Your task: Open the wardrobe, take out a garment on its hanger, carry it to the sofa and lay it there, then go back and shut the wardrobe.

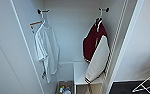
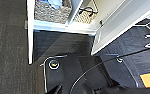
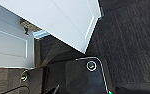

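Both arms' grippers point down at a slant, wide open; dark robot plates are seen low above dark carpet (image 2: 11, 37) in both wrist views. The wardrobe (image 1: 71, 30) stands open, its door (image 3: 66, 22) swung out over the carpet. Inside, the maroon garment (image 1: 92, 41) with a white sleeve hangs on its white hanger (image 1: 100, 18) from a black peg (image 1: 106, 9), its hem resting on a white shelf (image 1: 79, 72). A white T-shirt (image 1: 47, 47) hangs opposite. A woven basket (image 2: 52, 11) sits at the bottom; its contents are blurred.
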You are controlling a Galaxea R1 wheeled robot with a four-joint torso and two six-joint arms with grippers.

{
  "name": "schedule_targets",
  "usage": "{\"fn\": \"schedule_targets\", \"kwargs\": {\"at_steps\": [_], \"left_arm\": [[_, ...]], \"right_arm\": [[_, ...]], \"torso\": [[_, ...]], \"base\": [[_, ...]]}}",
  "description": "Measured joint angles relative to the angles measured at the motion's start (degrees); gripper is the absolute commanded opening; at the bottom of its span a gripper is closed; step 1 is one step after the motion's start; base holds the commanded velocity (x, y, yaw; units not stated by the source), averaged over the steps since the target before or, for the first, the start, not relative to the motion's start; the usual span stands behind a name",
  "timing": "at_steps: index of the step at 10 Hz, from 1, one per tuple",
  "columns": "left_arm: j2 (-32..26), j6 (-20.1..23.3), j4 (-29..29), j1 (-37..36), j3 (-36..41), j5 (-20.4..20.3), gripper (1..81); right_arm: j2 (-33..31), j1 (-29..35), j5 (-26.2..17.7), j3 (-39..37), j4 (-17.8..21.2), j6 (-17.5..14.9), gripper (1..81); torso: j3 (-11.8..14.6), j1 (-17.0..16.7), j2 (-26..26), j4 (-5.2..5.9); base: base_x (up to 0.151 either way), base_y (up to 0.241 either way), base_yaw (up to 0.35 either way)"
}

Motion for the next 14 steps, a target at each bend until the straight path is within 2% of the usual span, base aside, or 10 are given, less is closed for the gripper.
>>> {"fn": "schedule_targets", "kwargs": {"at_steps": [2,4,5,6,8,9,11,13,14], "left_arm": [[7.4,-1.4,-0.1,0.2,-7.9,4.2,81.1],[12.8,-2.5,-0.3,-0.2,-14.3,10.2,81.1],[14.8,-2.7,-0.4,-0.5,-15.7,13.7,81.1],[16.2,-2.7,-0.4,-1.0,-16.3,17.3,81.1],[17.1,-2.7,-0.4,-2.7,-16.8,21.9,81.1],[17.2,-2.7,-0.4,-3.2,-17.0,22.1,81.1],[17.6,-2.7,-0.4,-3.0,-17.1,22.3,81.1],[18.3,-2.6,-0.4,-3.1,-17.2,22.5,81.1],[18.4,-2.4,-0.4,-3.2,-17.1,22.5,81.1]], "right_arm": [[7.2,-1.9,-0.8,-9.8,0.0,0.4,81.1],[13.5,-4.0,-1.7,-18.8,-0.5,0.5,81.1],[16.3,-4.4,-2.3,-22.3,-1.3,0.5,81.1],[20.5,-4.5,-2.9,-26.8,-4.2,0.5,81.1],[25.7,-4.7,-5.3,-30.8,-12.9,0.5,81.1],[27.0,-5.0,-6.1,-32.1,-22.2,0.5,81.1],[26.9,-4.5,-6.2,-33.5,-33.9,0.5,81.1],[29.7,-3.1,-6.1,-33.8,-42.7,0.5,81.1],[31.1,-2.1,-5.6,-33.4,-45.2,0.5,81.1]], "torso": [[0.0,0.0,0.0,0.0],[0.0,0.0,0.0,0.0],[0.0,0.0,0.0,0.0],[0.0,0.0,0.0,0.0],[0.0,0.0,0.0,0.0],[0.0,0.0,0.0,0.0],[0.0,0.0,0.0,0.0],[0.0,0.0,0.0,0.0],[0.0,0.0,0.0,0.0]], "base": [[0.0,0.0,0.0],[0.0,0.0,0.0],[0.0,0.0,0.0],[0.0,0.0,0.0],[0.0,0.0,0.0],[0.0,0.0,0.0],[0.0,0.0,0.0],[0.0,0.0,0.0],[0.0,0.0,0.0]]}}
